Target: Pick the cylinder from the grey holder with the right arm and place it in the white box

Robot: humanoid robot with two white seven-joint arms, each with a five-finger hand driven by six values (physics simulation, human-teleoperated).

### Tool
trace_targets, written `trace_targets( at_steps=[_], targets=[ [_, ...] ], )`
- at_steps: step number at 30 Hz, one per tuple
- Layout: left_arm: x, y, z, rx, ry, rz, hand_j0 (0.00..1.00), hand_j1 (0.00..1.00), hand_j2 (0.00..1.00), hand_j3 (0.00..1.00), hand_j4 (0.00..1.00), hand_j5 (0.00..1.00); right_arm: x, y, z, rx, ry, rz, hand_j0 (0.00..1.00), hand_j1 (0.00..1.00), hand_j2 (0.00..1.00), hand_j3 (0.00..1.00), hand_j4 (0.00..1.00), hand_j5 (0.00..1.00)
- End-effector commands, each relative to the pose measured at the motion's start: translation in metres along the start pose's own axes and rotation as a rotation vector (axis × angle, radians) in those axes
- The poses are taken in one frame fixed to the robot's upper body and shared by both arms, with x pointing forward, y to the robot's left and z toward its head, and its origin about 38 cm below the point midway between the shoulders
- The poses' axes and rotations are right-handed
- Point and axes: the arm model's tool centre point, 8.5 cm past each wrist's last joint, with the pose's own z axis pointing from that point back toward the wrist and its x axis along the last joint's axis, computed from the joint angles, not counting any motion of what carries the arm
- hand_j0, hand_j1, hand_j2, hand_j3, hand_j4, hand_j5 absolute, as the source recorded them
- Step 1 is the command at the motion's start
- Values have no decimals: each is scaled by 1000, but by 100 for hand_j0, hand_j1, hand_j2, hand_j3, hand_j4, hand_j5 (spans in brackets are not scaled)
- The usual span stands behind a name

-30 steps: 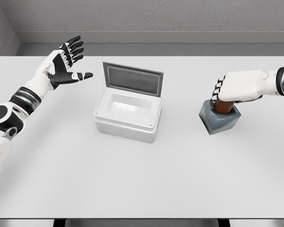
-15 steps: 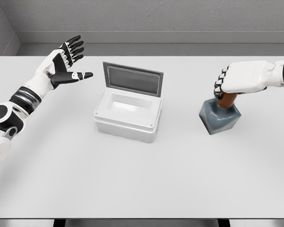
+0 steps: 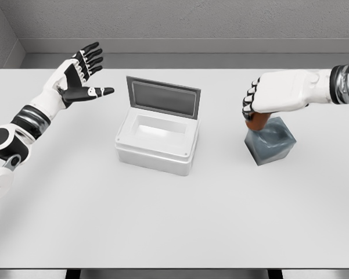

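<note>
The right hand point(image 3: 266, 100) (fingers clamped) grips the cylinder point(image 3: 256, 122) just above the grey holder point(image 3: 271, 142).

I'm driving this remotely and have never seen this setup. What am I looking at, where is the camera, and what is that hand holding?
This is a simulator's render from a camera on a humanoid robot's head, looking down at a white table. The left hand is raised at the upper left, fingers spread, holding nothing. The right hand comes in from the right, closed around a brown cylinder, held above the grey holder. In the middle stands the white box with its lid open.
</note>
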Motion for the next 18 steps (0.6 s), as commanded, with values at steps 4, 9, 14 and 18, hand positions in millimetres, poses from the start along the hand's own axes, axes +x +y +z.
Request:
trace_targets(
  at_steps=[4,9,14,18],
  targets=[
    [1,0,0,-1,-1,-1,100,100,100,100,100,100,6,-12,-15,-30,-34,18,54,54,54,54,54,54],
    [1,0,0,-1,-1,-1,100,100,100,100,100,100,12,-23,-27,-55,-61,31,54,54,54,54,54,54],
    [0,0,0,0,0,1,100,100,100,100,100,100,15,-34,-35,-75,-78,51,54,54,54,54,54,54],
    [0,-1,0,-2,0,1,100,100,100,100,100,100,21,-44,-47,-98,-108,63,54,54,54,54,54,54]
  ],
)
